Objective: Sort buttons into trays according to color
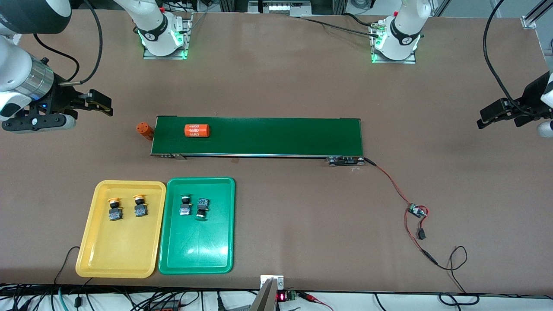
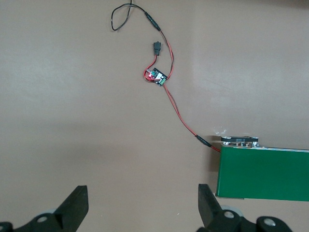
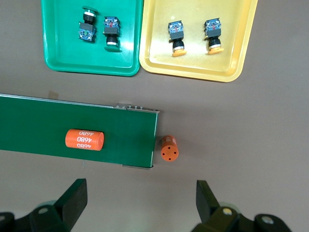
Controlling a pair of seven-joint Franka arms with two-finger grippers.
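Hovering wide open, empty: right gripper (image 1: pixel 101 103), left gripper (image 1: pixel 488 117), each held over bare table at its own end | yellow-capped buttons (image 1: pixel 128 207) seen in yellow tray (image 1: pixel 88 242) | green-capped buttons (image 1: pixel 194 207) in green tray (image 1: pixel 196 255), well apart from both grippers.

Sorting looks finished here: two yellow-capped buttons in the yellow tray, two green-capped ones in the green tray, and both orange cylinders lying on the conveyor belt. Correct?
Not quite. Only one orange cylinder lies on the conveyor belt; the other orange cylinder sits on the table just off the belt's end, as the front and right wrist views show. The yellow-capped buttons are in the yellow tray and the green-capped buttons in the green tray.
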